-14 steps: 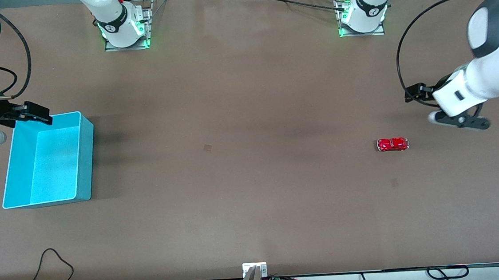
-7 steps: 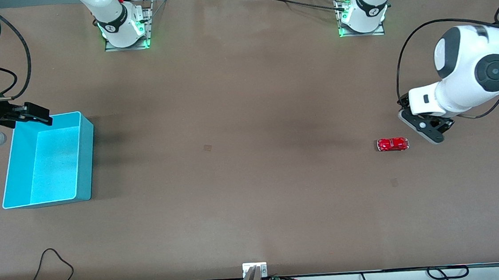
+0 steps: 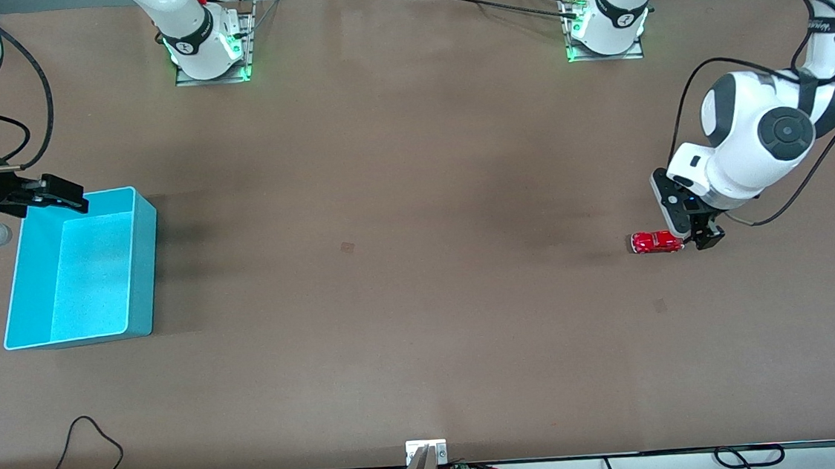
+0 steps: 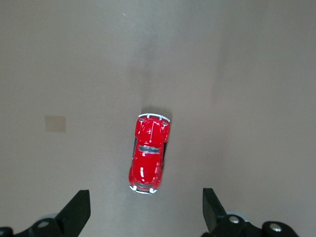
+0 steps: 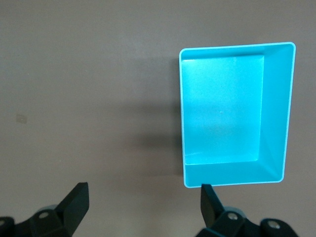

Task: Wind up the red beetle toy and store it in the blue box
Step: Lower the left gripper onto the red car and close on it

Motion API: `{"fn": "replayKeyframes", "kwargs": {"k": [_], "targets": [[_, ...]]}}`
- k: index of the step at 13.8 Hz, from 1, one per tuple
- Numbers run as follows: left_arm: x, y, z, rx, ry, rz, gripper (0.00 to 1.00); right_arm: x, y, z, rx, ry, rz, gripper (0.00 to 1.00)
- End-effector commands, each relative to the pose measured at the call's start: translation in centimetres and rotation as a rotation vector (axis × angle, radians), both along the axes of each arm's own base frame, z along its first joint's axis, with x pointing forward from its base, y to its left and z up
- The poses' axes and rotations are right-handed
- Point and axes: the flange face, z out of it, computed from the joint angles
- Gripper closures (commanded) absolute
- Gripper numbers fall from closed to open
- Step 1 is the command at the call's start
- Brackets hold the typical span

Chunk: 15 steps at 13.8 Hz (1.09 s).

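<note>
Item 1 – table (image 3: pixel 410 324): brown top, carries everything. Near edge, mid-length: small white mounting bracket (image 3: pixel 425 450) w/ grey bar; cables hang below the edge.

Item 2 – red beetle toy (image 3: pixel 656 242): tiny glossy red car, silver bumpers & windows, on its wheels, lying lengthwise along the table. Sits toward the left arm's end, approx. midway betw. near and far edges, well apart from every edge. In left wrist view the toy (image 4: pixel 149 153) lies on bare table betw. the two black fingertips, not touching either.

Item 3 – left gripper (image 3: pixel 689 232): over the toy's end nearest the left arm's end of the table, pointing down. Jaws spread wide, nothing held; fingertips (image 4: pixel 76 212) stand clear of the car on both sides. White arm curves up to its base (image 3: pixel 606 29) at the far edge.

Item 4 – blue box (image 3: pixel 141 271): light cyan rect. bin, tall thin walls, rounded corners, speckled floor, upright, nothing inside. At the right arm's end, near that short edge, about level w/ the toy in depth. Right wrist view shows the box (image 5: pixel 276 118) from above, interior bare.

Item 5 – right gripper (image 3: pixel 49 193): over the box's far corner area, at the right arm's end. Jaws wide, holding nothing; fingertips (image 5: pixel 74 202) visible, apart. Arm waits there. Base (image 3: pixel 209 53) at far edge, green light.
</note>
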Motion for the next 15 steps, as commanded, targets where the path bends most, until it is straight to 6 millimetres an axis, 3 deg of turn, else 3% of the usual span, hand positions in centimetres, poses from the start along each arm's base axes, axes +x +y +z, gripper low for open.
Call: {"fn": "replayKeyframes", "kwargs": {"k": [1, 11, 15], "targets": [[-0.9, 0.0, -1.9, 0.043, 0.001, -0.112, 0.0, 0.1, -0.2, 0.2, 0.011, -0.003, 0.004, 0.0], [-1.0, 1.3, -7.3, 0.023, 0.022, -0.121, 0.0, 0.1, -0.1, 0.3, 0.011, -0.006, 0.006, 0.0], [-0.3, 1.2, -7.5, 0.014, -0.017, -0.123, 0.0, 0.1, -0.1, 0.2, 0.011, -0.003, 0.007, 0.0]]}}
